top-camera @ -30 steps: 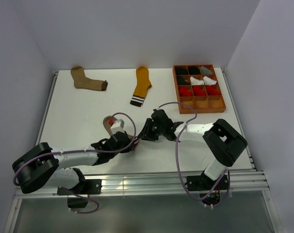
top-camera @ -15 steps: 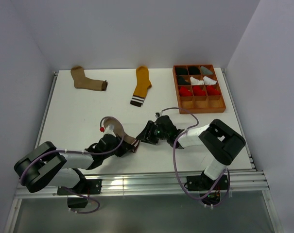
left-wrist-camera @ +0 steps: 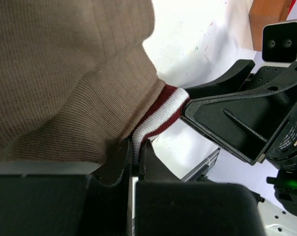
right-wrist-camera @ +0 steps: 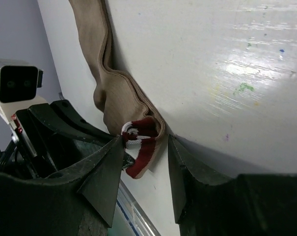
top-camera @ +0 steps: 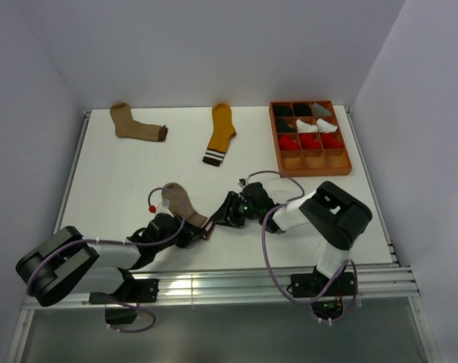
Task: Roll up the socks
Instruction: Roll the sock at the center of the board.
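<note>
The light brown sock [top-camera: 176,200] with a red-white striped cuff [left-wrist-camera: 164,109] lies stretched out near the table's front. My left gripper [top-camera: 196,228] is shut on that cuff, which is pinched thin between the jaws [left-wrist-camera: 135,147]. My right gripper [top-camera: 222,217] faces it from the right, open. Its fingers straddle the curled cuff [right-wrist-camera: 140,137], and one fingertip [right-wrist-camera: 116,147] touches it. The tan sock with a dark cuff [top-camera: 135,125] lies flat at the far left. The mustard sock with a dark-white striped cuff [top-camera: 220,134] lies flat at the far middle.
A wooden compartment tray [top-camera: 342,162] at the far right holds rolled black, white, grey and red bundles. White walls close in the table [top-camera: 123,178] on three sides. A metal rail [top-camera: 236,283] runs along the near edge by the arm bases.
Both grippers have shifted slightly toward the near edge with the light brown sock. The right jaws have spread wider around the cuff. The far socks have not moved.
</note>
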